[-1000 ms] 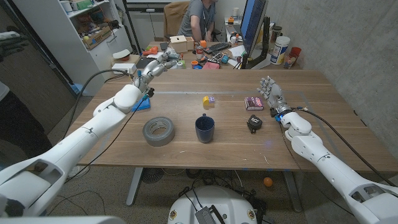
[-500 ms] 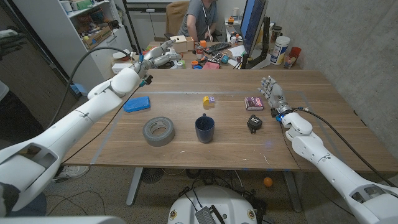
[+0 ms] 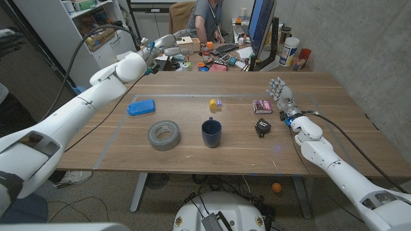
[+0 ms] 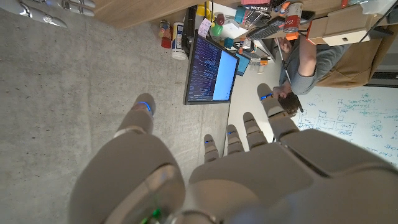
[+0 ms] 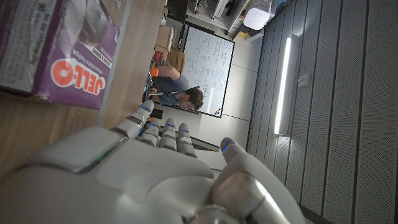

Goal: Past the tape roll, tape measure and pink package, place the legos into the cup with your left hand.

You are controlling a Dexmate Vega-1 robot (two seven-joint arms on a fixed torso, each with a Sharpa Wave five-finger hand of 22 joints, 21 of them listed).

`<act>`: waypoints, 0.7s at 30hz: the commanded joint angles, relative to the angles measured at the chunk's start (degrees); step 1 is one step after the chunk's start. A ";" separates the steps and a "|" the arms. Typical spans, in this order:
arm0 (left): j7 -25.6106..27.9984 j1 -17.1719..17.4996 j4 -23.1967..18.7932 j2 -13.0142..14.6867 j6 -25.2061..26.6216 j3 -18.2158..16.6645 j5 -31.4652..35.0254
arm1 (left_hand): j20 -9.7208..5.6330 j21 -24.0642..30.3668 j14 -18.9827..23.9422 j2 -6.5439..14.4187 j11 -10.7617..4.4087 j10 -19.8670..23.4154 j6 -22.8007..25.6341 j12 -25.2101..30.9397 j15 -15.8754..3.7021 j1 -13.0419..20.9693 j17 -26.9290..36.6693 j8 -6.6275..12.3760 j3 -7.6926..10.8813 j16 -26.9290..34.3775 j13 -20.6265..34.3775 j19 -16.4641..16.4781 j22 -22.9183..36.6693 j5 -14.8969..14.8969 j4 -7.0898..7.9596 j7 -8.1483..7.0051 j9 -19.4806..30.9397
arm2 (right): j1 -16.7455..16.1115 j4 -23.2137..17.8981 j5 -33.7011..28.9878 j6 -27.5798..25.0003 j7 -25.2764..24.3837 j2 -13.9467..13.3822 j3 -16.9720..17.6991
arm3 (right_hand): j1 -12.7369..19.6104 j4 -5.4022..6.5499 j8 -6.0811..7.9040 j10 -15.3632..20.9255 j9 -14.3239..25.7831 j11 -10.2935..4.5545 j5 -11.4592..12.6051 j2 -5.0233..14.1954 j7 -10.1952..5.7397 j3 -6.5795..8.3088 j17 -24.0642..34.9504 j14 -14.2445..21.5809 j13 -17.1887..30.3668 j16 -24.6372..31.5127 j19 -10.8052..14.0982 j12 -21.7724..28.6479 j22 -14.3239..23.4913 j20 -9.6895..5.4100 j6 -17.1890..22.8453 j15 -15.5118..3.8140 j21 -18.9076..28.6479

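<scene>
Two small legos (image 3: 216,102), one yellow and one purple, lie on the wooden table beyond a dark blue cup (image 3: 211,133). A grey tape roll (image 3: 164,135) sits to the cup's left and a black tape measure (image 3: 262,127) to its right. The pink package (image 3: 262,106) lies beyond the tape measure; the right wrist view shows it as a Jell-O box (image 5: 56,50). My left hand (image 3: 164,43) is raised over the table's far left edge, well away from the legos, fingers apart and holding nothing (image 4: 249,168). My right hand (image 3: 280,93) stands beside the package with fingers extended, holding nothing (image 5: 155,174).
A blue flat pad (image 3: 141,107) lies on the table's left part. Behind the far edge, a cluttered desk (image 3: 212,61) holds boxes and small items, with a monitor (image 3: 261,29) and a seated person (image 3: 204,19). Shelves (image 3: 96,32) stand at the back left.
My left arm has risen and swung back toward the table's far left edge, uncovering the blue pad. My right hand and the objects have not moved.
</scene>
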 commanded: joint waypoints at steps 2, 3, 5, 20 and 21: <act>-8.30 -9.81 3.07 -3.17 -3.53 5.50 5.48 | -0.19 -0.51 -0.87 -0.55 0.09 -0.77 -0.49 -0.20 0.35 1.72 0.25 0.02 -0.91 -0.33 0.40 0.37 0.13 1.00 0.02 -0.21 0.15 | -0.89 -0.36 0.41 1.97 0.39 0.30 0.47 | -0.12 -0.10 0.21 0.55 0.19 0.10 0.52 2.45 0.27 -0.19 0.17 0.17 0.21 0.47 0.60 0.49 0.30 0.14 0.18 0.35 0.31; -8.92 -10.40 3.38 -3.47 -3.91 5.87 5.80 | -0.26 -0.62 -1.29 -0.82 0.05 -1.15 -0.75 -0.34 0.31 2.00 0.26 -0.09 -1.19 -0.46 0.43 0.33 0.13 1.23 0.06 -0.11 0.17 | -1.04 -0.52 0.47 2.02 0.32 0.27 0.54 | -0.12 -0.10 0.22 0.55 0.19 0.11 0.52 2.43 0.30 -0.21 0.17 0.21 0.21 0.48 0.62 0.48 0.29 0.19 0.21 0.40 0.31; -10.23 -11.62 4.05 -4.11 -4.68 6.61 6.40 | -0.30 -0.74 -1.43 -0.95 -0.11 -1.28 -0.81 -0.39 0.18 2.14 0.26 -0.12 -1.37 -0.48 0.45 0.17 0.13 1.35 0.09 -0.12 0.18 | -1.34 -0.84 0.49 2.18 0.15 0.18 0.68 | -0.13 -0.12 0.20 0.59 0.19 0.15 0.51 2.32 0.33 -0.27 0.16 0.25 0.21 0.49 0.65 0.49 0.29 0.25 0.21 0.44 0.32; -17.27 -17.37 5.58 -7.16 -7.63 10.27 10.23 | -1.12 -1.41 -2.37 -0.48 -0.83 -2.13 -0.97 -0.61 -0.93 4.07 0.29 -0.20 -2.56 -0.54 0.67 -0.10 0.19 2.32 0.53 -1.83 0.23 | -2.43 -1.85 1.00 2.96 0.02 -0.32 1.53 | -0.20 -0.21 0.21 0.78 0.20 0.19 0.51 1.85 0.40 -0.60 0.15 0.40 0.22 0.49 0.69 0.50 0.29 0.38 0.36 0.54 0.33; -17.69 -17.63 5.30 -7.13 -7.62 10.48 10.76 | -1.09 -1.44 -2.47 -0.41 -0.79 -2.15 -1.06 -0.61 -0.91 4.18 0.29 -0.23 -2.59 -0.56 0.68 -0.10 0.19 2.35 0.55 -1.89 0.24 | -2.41 -1.72 1.05 3.04 0.10 -0.25 1.55 | -0.21 -0.21 0.20 0.77 0.20 0.19 0.51 1.83 0.37 -0.62 0.15 0.42 0.22 0.49 0.70 0.49 0.29 0.39 0.36 0.52 0.33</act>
